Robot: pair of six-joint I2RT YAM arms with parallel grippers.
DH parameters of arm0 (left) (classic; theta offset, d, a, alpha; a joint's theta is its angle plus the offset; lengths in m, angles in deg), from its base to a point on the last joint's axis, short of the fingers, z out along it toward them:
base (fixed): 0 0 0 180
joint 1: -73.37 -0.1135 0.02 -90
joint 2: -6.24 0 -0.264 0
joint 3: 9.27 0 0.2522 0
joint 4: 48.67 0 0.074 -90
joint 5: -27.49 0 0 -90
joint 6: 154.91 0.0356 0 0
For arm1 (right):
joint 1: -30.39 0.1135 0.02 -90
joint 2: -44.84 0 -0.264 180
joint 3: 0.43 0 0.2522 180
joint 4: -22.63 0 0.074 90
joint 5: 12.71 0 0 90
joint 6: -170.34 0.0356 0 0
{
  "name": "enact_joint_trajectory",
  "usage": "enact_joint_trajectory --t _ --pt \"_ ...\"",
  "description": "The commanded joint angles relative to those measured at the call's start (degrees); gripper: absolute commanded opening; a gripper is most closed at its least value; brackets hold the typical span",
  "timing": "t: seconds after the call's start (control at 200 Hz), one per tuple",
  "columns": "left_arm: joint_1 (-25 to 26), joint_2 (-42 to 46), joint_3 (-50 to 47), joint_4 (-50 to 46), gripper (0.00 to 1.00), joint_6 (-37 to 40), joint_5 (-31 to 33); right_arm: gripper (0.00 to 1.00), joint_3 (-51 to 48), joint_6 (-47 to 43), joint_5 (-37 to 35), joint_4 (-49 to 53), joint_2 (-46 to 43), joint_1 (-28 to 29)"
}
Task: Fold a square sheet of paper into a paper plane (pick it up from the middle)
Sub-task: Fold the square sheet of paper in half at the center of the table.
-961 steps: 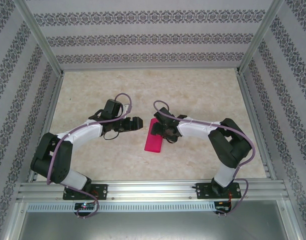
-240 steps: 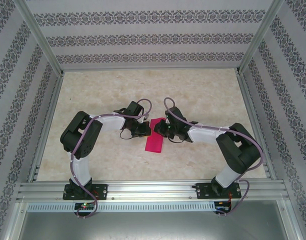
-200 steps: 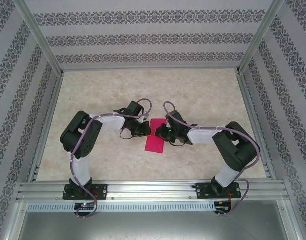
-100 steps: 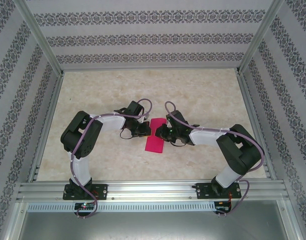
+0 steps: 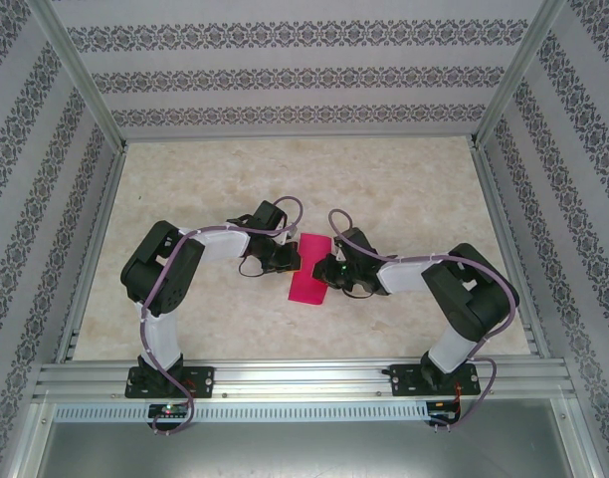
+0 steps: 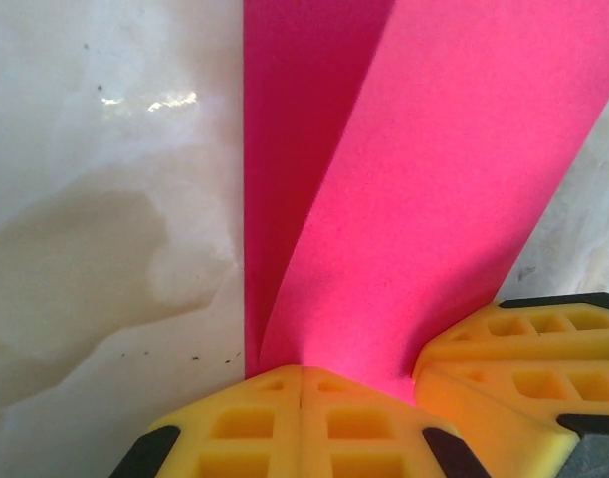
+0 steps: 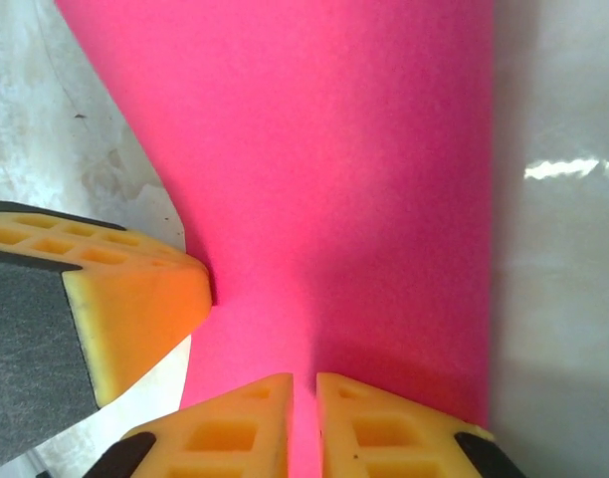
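Observation:
The square sheet of paper (image 5: 307,285) lies mid-table as a narrow magenta strip, folded lengthwise. In the left wrist view its upper layer (image 6: 434,199) rises off the lower one at its loose edge on the left. My left gripper (image 5: 292,261) is shut, with its yellow tips (image 6: 303,383) pressed at the paper's left edge by that loose edge. My right gripper (image 5: 328,267) stands at the opposite edge. Its jaws (image 7: 304,398) are slightly open, with pink paper (image 7: 334,149) showing between them.
The marble-patterned tabletop (image 5: 404,189) is ringed by an aluminium frame (image 5: 285,373) and patterned walls. The two grippers sit a paper's width apart; the left finger (image 7: 135,299) shows close beside the right one.
The right gripper has shifted slightly along the paper's right edge, and its elbow has moved. The left arm has moved in and lowered its gripper to the paper, and the paper keeps its place.

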Motion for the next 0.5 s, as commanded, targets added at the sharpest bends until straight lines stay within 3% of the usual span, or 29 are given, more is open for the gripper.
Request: enact_joint_trajectory --t 0.0,0.28,0.495 --pt "0.89 -4.08 -1.06 -3.90 0.00 1.65 4.70 0.16 -1.16 -2.70 0.26 2.94 1.09 -0.31" --pt "0.89 -4.00 -1.65 -3.50 0.00 1.52 4.72 0.17 1.17 -4.38 0.24 10.33 -9.11 0.16" --pt "0.89 -4.08 -1.53 -3.36 0.00 1.54 4.55 0.17 -3.15 -0.14 3.39 1.79 -7.01 1.46"
